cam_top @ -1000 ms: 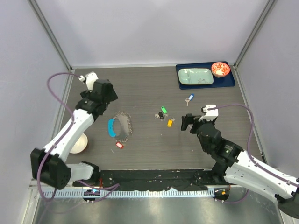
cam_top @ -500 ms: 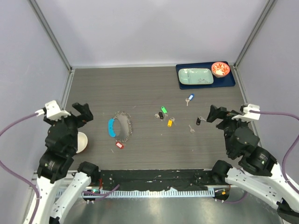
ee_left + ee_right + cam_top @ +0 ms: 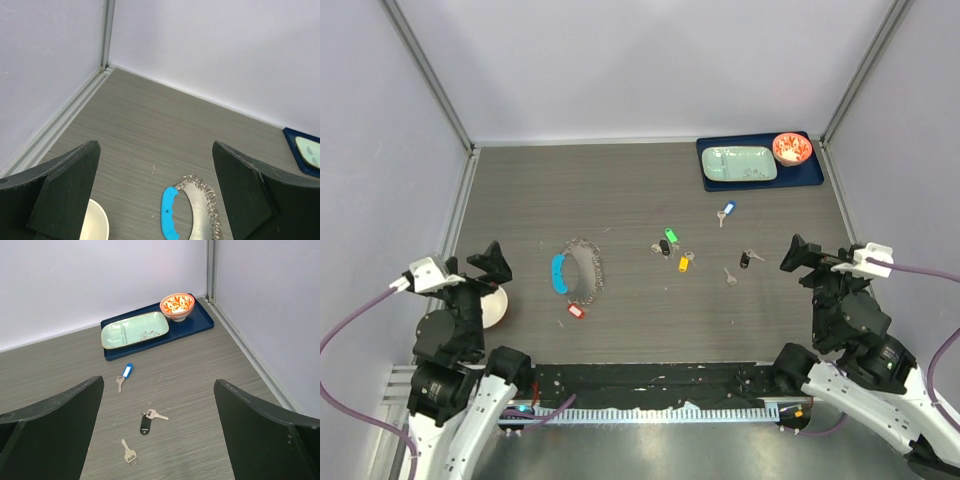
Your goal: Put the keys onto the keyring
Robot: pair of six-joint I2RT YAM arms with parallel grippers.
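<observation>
Left pincer (image 3: 154, 150) and right pincer (image 3: 159, 382) both gape wide, holding nothing, at the near edge of the desk (image 3: 640, 190)
The keyring (image 3: 582, 272) lies left of centre, a red-tagged key (image 3: 576, 311) just beside it; the other keys (image 3: 684, 263) lie scattered mid-desk, apart from it. The left arm half hides a white bowl (image 3: 496, 306); a blue tray (image 3: 800, 175) sits far right

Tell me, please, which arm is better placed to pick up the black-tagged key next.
Right arm, probably: the black-tagged key lies ahead of its open fingers; the left arm sits far off by the keyring.
</observation>
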